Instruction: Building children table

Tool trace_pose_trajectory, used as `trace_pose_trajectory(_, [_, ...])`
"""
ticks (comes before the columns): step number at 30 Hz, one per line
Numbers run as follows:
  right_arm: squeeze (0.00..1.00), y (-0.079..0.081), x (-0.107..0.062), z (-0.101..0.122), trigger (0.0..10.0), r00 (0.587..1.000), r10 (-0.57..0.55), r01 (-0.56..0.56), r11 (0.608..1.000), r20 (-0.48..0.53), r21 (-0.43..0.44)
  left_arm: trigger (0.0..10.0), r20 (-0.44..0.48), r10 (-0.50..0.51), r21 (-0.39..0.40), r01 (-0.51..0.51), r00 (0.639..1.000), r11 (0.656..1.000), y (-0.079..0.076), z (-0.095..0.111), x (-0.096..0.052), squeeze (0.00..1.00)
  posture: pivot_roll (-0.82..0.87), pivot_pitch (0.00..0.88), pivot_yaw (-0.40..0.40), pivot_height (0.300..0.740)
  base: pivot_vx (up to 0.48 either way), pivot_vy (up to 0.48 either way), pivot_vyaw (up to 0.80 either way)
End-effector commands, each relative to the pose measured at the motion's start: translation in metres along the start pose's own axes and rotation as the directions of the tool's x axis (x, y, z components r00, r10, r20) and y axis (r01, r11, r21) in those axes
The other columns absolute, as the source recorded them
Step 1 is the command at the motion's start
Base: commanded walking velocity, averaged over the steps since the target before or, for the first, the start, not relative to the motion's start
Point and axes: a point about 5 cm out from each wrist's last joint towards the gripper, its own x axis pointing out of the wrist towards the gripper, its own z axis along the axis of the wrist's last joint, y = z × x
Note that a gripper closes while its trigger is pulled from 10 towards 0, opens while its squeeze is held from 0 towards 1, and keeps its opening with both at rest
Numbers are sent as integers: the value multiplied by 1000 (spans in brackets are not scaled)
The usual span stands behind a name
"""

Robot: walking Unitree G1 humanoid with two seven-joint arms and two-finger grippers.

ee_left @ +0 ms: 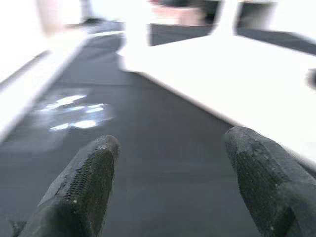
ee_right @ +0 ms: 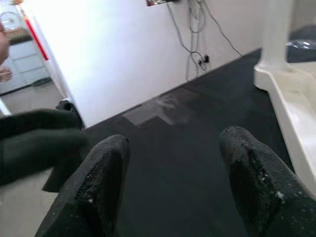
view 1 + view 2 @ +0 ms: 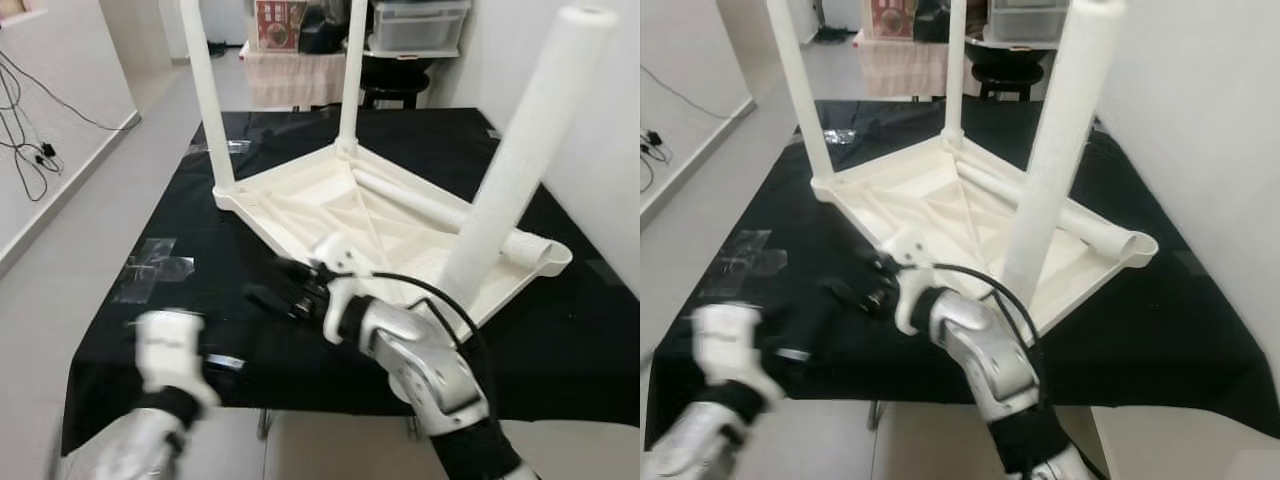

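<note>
The white children's table [image 3: 400,215] lies upside down on the black-covered tabletop [image 3: 150,200], across its middle and right, three legs pointing up and a loose leg [image 3: 440,212] resting inside its frame. The right gripper [image 3: 275,285] reaches leftward, bent at the elbow, low over the cloth beside the frame's near edge — fingers [image 2: 98,182] spread, grasping nothing. The left gripper [image 1: 173,187] hovers at the tabletop's near-left edge — fingers parted, empty too.

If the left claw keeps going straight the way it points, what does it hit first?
Probably the near edge of the upturned white table top, after passing over the black cloth. The left claw is open; depth is blurred, so it's uncertain.
</note>
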Motion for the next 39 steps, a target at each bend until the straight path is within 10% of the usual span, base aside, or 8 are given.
trace_pose_trajectory(1, [0,-2,-11,6,10000,999,-13,10,997,45,70,10000,-14,122,50,-122,992,991,21,-2,-6,0,-28,126,16,740,0,0,0])
trace_pose_trajectory(6, [0,13,-40,7,10000,986,147,-157,973,75,168,10000,-44,346,55,-343,937,938,57,-6,-15,0,-26,125,13,740,0,0,0])
trace_pose_trajectory(14, [0,38,-88,-12,10000,922,385,-365,900,-43,238,10000,-51,379,62,-376,924,924,63,-6,-12,0,-34,126,17,740,0,0,0])
trace_pose_trajectory(28, [0,-6,-172,-21,10000,916,225,-177,969,-332,170,10000,5,266,100,-265,964,959,47,6,1,0,-55,133,20,740,0,0,0])
trace_pose_trajectory(31, [0,-26,-219,-23,10000,808,203,-168,979,-552,114,10000,30,142,124,-144,989,982,28,12,7,0,-55,134,15,740,0,0,0])
trace_pose_trajectory(39, [0,-55,-231,-14,10000,776,40,-68,997,-629,-21,10000,28,-71,157,65,997,985,-3,12,7,0,-54,134,17,740,0,0,0])
